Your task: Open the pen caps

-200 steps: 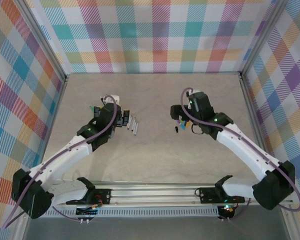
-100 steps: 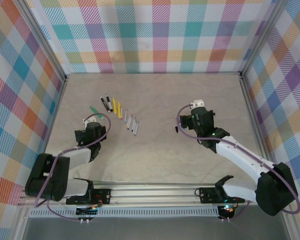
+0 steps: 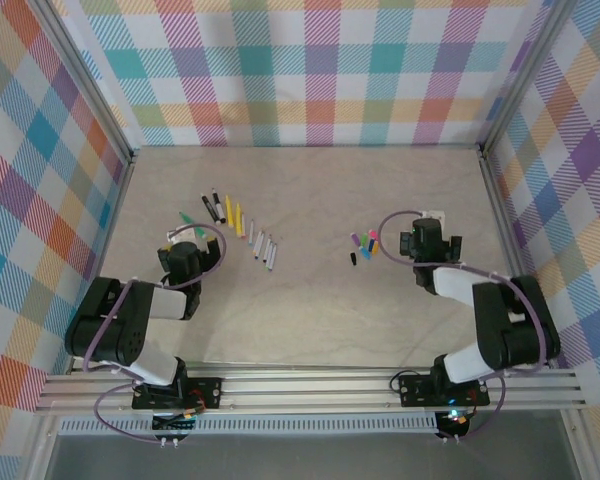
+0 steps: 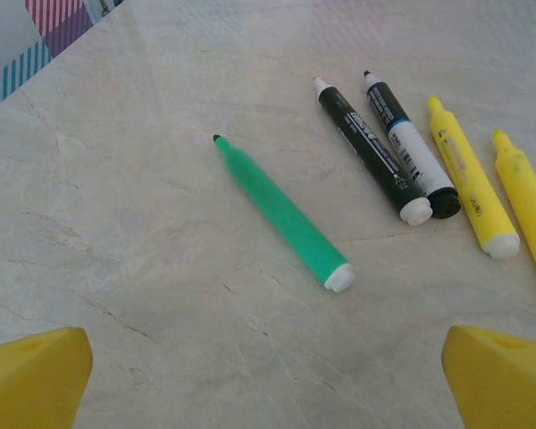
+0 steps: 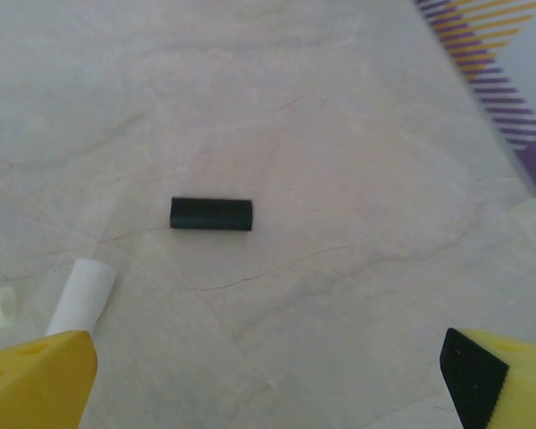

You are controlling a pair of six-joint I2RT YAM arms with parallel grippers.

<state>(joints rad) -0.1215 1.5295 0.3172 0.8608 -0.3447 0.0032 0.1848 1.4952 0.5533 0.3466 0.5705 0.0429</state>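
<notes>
Tools first: left tool (image 4: 268,384) and right tool (image 5: 268,384) both have their fingers spread wide with nothing in them. Table (image 3: 310,200) looks slick, so my worry is rolling: the pens (image 4: 281,214), lying in a row just ahead of the left tool, look uncapped already, and a clumsy nudge could send one off or smear ink. Same for the caps (image 3: 365,243), clustered ahead of the right tool with a black cap (image 5: 211,214) dead in front, bump it and it skitters. No tray or box, everything's lying loose on the table.
</notes>
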